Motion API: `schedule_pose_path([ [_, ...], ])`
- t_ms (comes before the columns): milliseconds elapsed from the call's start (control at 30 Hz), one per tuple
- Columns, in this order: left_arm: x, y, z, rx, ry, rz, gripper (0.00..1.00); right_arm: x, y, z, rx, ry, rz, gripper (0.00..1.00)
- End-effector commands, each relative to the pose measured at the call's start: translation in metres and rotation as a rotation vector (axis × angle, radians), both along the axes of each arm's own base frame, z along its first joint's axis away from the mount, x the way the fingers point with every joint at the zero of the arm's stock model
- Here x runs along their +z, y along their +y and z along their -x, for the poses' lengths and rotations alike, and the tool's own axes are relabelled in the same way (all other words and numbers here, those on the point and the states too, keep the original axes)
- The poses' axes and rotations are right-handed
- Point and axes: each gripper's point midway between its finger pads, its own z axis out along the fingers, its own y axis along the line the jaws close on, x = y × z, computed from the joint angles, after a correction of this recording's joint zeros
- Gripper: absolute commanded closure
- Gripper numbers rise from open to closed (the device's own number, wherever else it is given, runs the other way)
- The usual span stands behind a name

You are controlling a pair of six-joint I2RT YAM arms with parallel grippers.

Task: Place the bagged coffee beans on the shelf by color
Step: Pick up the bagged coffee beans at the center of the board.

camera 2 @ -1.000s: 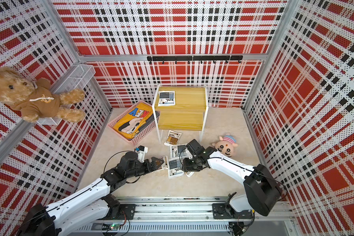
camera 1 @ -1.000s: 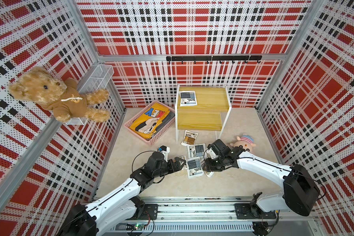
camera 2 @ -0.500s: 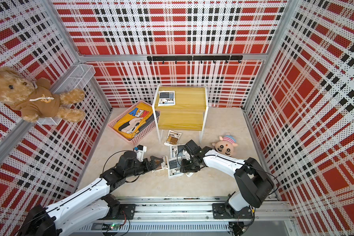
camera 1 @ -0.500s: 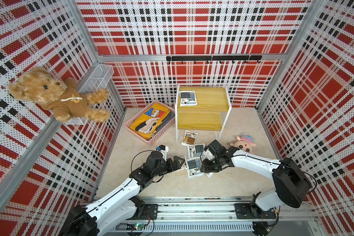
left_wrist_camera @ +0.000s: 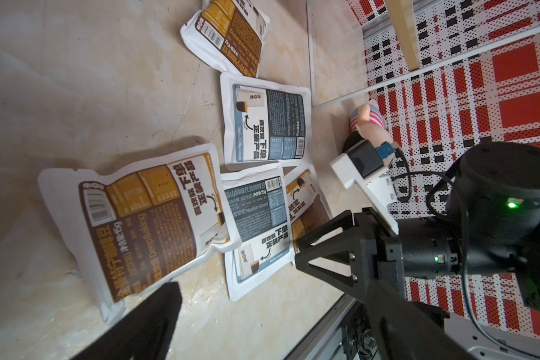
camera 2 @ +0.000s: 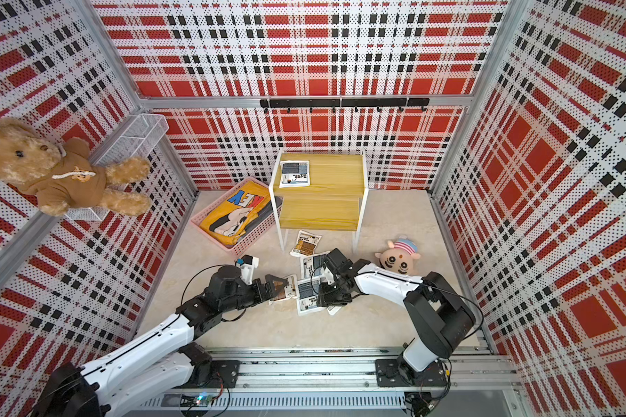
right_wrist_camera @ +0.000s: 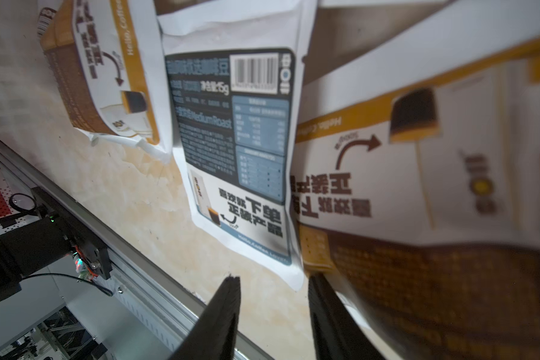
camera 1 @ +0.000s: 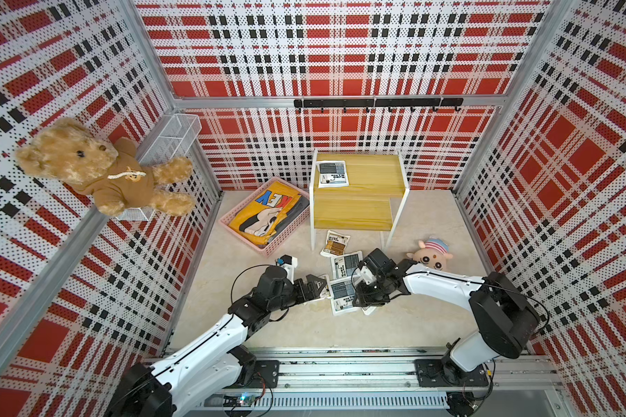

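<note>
The shelf (camera 1: pixel 362 213) stands at the back with one grey-blue bagged coffee beans pouch (camera 1: pixel 332 174) on its upper board. Several more pouches lie on the floor before it: a brown one (camera 1: pixel 335 243), two grey-blue (camera 1: pixel 346 264) (camera 1: pixel 341 296), and a brown one (left_wrist_camera: pixel 144 224) just beyond my left gripper (camera 1: pixel 315 286), which is open and empty. My right gripper (right_wrist_camera: pixel 275 314) hovers low over the floor with a gap between its fingers. The near grey-blue pouch's corner (right_wrist_camera: pixel 290 274) is just past the tips. Another brown pouch (right_wrist_camera: pixel 434 187) lies against one finger.
A pink basket (camera 1: pixel 232 231) holding a yellow garment sits left of the shelf. A small plush head (camera 1: pixel 432 252) lies by the right arm. A teddy bear (camera 1: pixel 98 169) hangs on a white wire basket (camera 1: pixel 174 139) on the left wall. The metal rail (camera 1: pixel 340 364) runs along the front.
The right gripper has moved a little down toward the pile of pouches and its fingers have narrowed slightly. The left arm has stayed put, still open.
</note>
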Motion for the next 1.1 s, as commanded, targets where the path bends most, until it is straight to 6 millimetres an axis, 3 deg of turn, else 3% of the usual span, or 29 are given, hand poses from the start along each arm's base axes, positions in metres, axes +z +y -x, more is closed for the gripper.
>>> schedule_pose_path([
  [0, 0.016, -0.002, -0.005, -0.012, -0.041, 0.013, 0.01, 0.0, 0.006, -0.002, 0.016, -0.007, -0.015, 0.56],
  [700, 0.015, 0.008, -0.004, 0.012, -0.045, 0.01, 0.01, -0.011, 0.02, -0.003, 0.044, 0.012, -0.03, 0.61],
  [1067, 0.015, 0.012, -0.003, 0.019, -0.041, 0.006, 0.01, -0.023, 0.023, -0.004, 0.041, 0.029, -0.036, 0.7],
])
